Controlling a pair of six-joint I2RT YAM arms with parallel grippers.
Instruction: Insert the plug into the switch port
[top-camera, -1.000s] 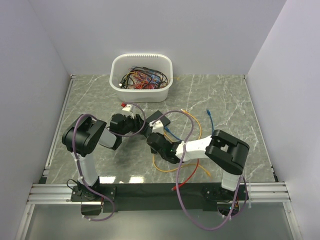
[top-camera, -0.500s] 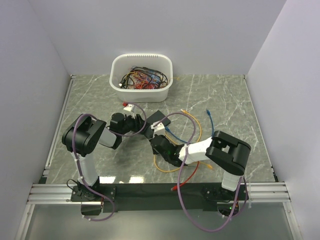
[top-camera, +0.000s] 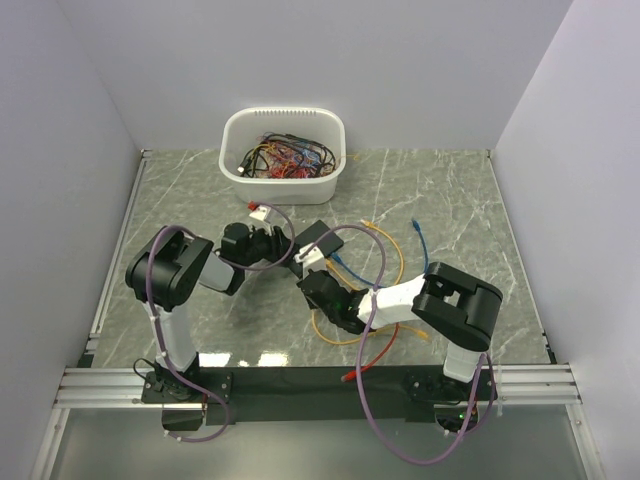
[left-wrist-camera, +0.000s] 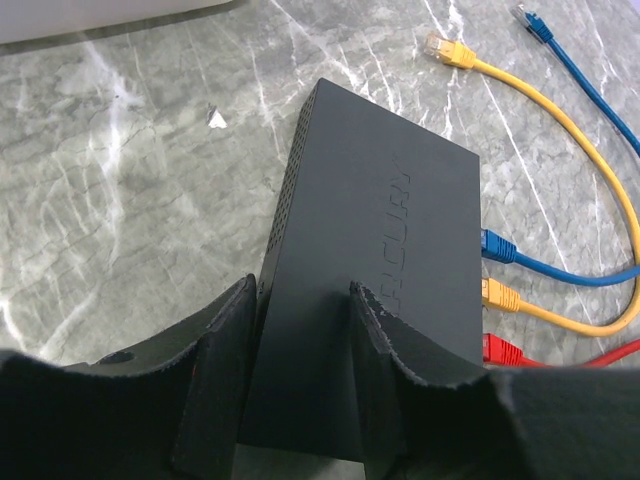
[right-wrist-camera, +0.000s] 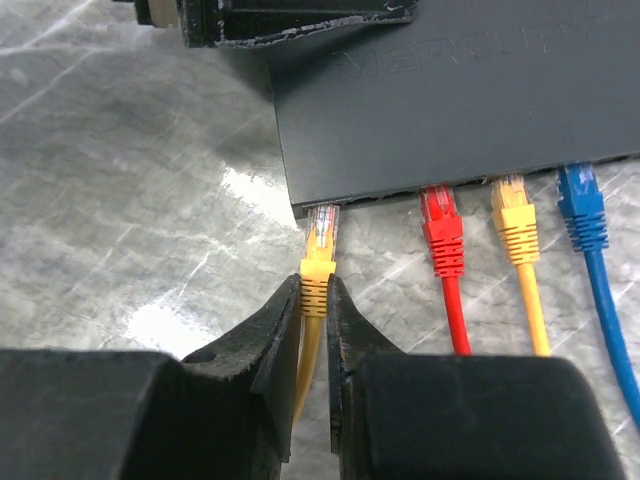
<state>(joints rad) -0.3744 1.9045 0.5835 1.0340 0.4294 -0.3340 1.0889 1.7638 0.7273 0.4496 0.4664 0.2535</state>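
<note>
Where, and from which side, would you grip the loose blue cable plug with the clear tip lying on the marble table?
Probably pinch the blue boot behind the clear tip of the loose blue plug, coming straight down, fingers across the cable: it lies flat on the table.

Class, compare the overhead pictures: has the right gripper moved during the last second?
Yes, slightly: the right gripper shifted down the overhead view, away from the white tub.

open marble left of plug, 3 plugged cables crowding switch edge rightward, path ahead seemingly clear
</note>
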